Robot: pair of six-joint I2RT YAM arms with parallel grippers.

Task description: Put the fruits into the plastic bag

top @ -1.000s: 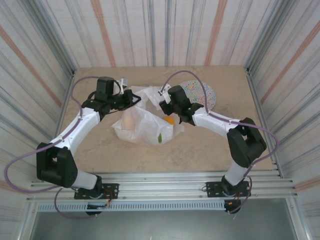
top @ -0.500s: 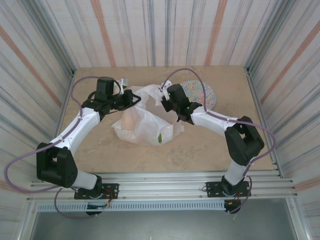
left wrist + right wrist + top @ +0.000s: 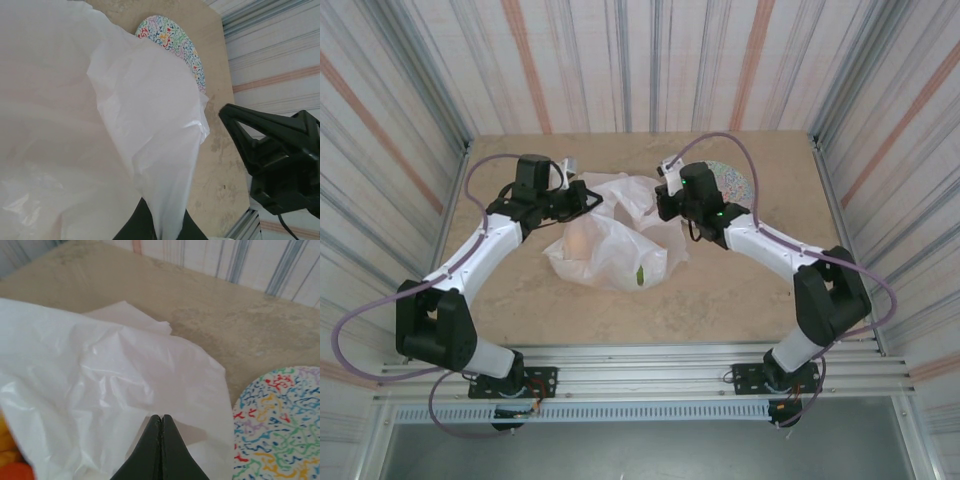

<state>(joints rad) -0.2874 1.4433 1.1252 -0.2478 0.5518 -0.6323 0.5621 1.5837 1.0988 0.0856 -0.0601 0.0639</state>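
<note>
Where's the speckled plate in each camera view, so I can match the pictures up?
Top external: the speckled plate sits right of centre in the upper middle, just right of the plastic bag.
Left wrist: top centre, its near edge covered by the bag.
Right wrist: bottom right corner, beside the bag.
Shared landmark: the white plastic bag, next to the plate in every view.
</note>
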